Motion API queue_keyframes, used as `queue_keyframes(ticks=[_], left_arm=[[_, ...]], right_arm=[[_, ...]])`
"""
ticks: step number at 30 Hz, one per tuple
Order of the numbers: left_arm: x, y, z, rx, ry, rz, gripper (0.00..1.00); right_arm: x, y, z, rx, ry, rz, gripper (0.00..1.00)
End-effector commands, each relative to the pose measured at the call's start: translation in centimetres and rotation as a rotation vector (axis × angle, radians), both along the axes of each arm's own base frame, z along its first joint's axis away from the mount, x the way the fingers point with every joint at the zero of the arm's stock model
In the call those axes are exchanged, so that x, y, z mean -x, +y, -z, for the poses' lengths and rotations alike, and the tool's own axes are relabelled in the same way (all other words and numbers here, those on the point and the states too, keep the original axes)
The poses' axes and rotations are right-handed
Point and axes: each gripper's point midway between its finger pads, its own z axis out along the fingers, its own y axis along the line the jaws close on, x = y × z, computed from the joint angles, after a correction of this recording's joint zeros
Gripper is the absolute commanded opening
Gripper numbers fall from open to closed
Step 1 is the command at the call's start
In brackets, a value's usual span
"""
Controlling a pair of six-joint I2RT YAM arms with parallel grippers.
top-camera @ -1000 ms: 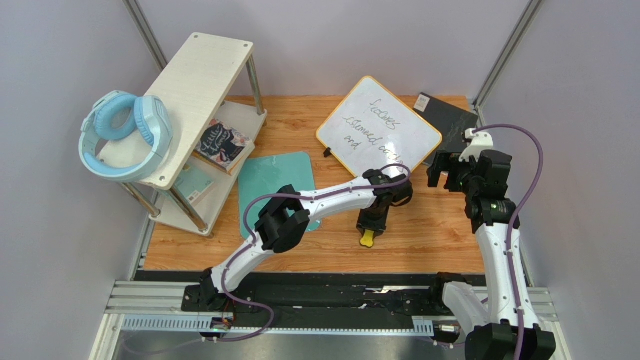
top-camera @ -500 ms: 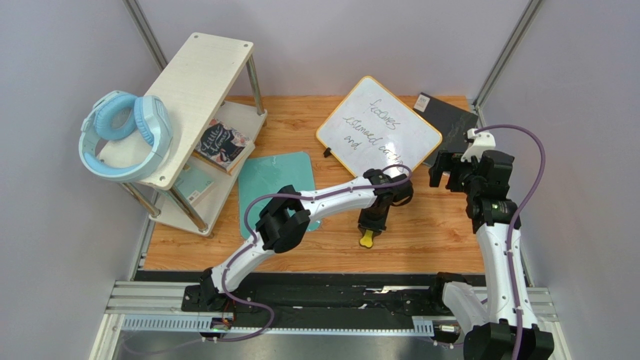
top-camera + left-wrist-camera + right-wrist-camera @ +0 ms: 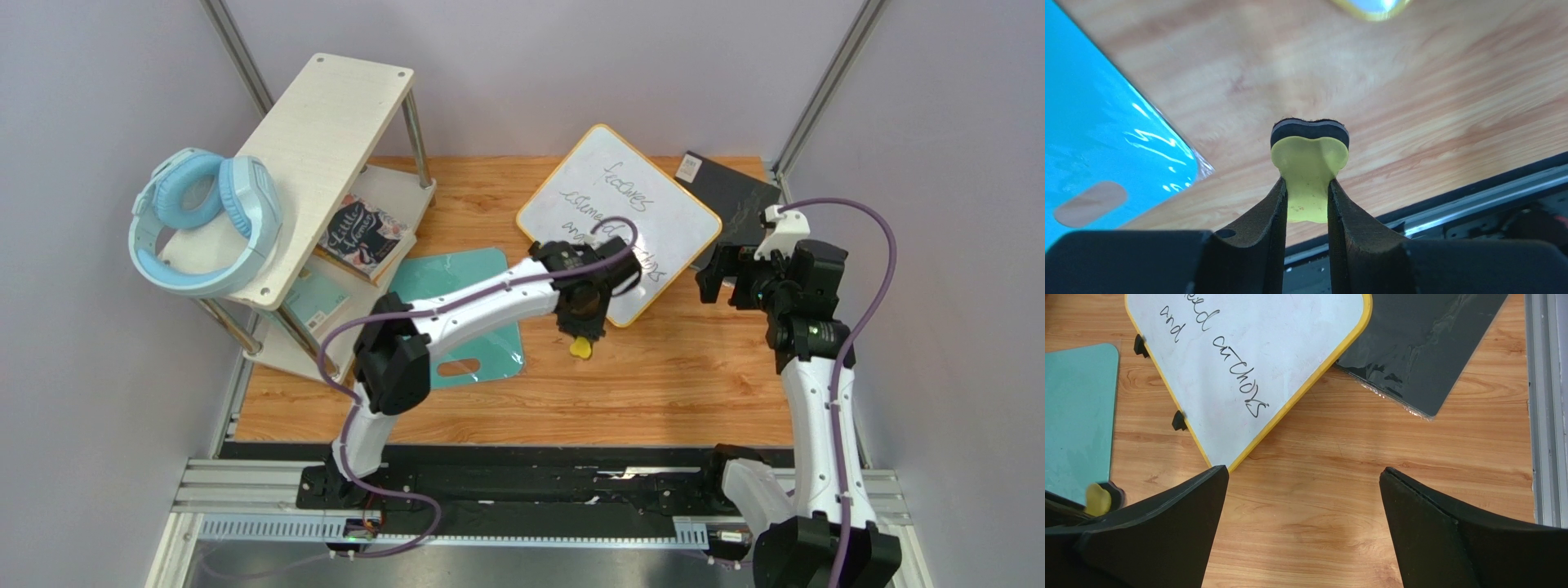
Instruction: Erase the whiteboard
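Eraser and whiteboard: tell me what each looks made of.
Eraser: matte yellow body, likely foam or soft plastic, with a dark, felt-like pad layer at its far end. Whiteboard: smooth white face, probably coated, carrying black marker writing. Its thin yellow-orange rim looks like plastic.

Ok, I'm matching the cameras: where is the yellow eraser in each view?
Top external: eraser at centre, in the left gripper.
Left wrist: eraser at centre, between the fingers.
Right wrist: eraser at the lower left edge.
Shared landmark: the teal cutting board.
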Motion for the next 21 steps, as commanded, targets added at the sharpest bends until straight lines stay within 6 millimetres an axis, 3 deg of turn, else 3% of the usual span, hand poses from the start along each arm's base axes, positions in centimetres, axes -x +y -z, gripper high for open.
queue_keyframes(ticks=[1, 2, 3, 4, 6, 7, 8, 9, 10, 11, 16, 17, 18, 20, 21], left_arm=[[-6.6, 1.2, -7.0, 0.166, -0.190, -0.014, 0.00], [-7.5, 1.4, -7.3, 0.175, -0.195, -0.017, 0.00], [-8.1, 1.3, -7.6, 0.190, -0.196, -0.011, 0.00], [-9.7, 1.6, -8.9, 0.210, -0.228, -0.011, 0.00], [-11.4, 1.5, -9.0, 0.210, -0.242, -0.009, 0.00], [-12.4, 1.1, -10.3, 0.228, -0.279, 0.008, 0.00], [-13.0, 0.9, -9.6, 0.215, -0.276, 0.011, 0.00], [-13.9, 0.9, -9.7, 0.214, -0.287, 0.009, 0.00], [-14.7, 0.6, -9.8, 0.214, -0.302, 0.014, 0.00], [-15.2, 0.7, -9.9, 0.210, -0.314, 0.004, 0.00], [-18.1, 1.0, -9.8, 0.240, -0.368, -0.066, 0.00], [-18.4, 1.0, -9.6, 0.243, -0.373, -0.066, 0.00], [-19.0, 1.3, -9.6, 0.245, -0.383, -0.076, 0.00], [-19.9, 1.3, -9.6, 0.258, -0.401, -0.087, 0.00], [-20.3, 1.4, -9.6, 0.259, -0.407, -0.088, 0.00]], right_arm=[[-2.6, -0.6, -2.8, -0.002, -0.040, -0.024, 1.00], [-3.2, -0.8, -3.2, -0.010, -0.043, -0.024, 1.00], [-4.4, -1.4, -2.0, -0.042, 0.002, -0.017, 1.00], [-5.5, -1.8, -3.6, -0.050, -0.022, -0.015, 1.00], [-7.0, -2.8, -3.6, -0.104, -0.004, -0.023, 0.98], [-8.3, -3.5, -2.1, -0.142, 0.043, -0.017, 0.97], [-9.5, -4.3, -3.1, -0.146, 0.026, -0.017, 0.95], [-9.9, -4.8, -3.2, -0.186, 0.020, -0.047, 0.95], [-11.0, -5.2, -2.0, -0.220, 0.040, -0.072, 0.95], [-11.7, -5.5, -2.9, -0.236, 0.015, -0.096, 0.95], [-13.9, -4.9, -2.3, -0.361, 0.021, -0.249, 0.95], [-14.5, -4.8, -0.8, -0.398, 0.053, -0.267, 0.95], [-14.9, -4.3, -1.5, -0.417, 0.043, -0.307, 0.95], [-15.5, -4.2, 0.2, -0.469, 0.096, -0.322, 0.93], [-15.6, -3.8, -0.2, -0.484, 0.093, -0.353, 0.93]])
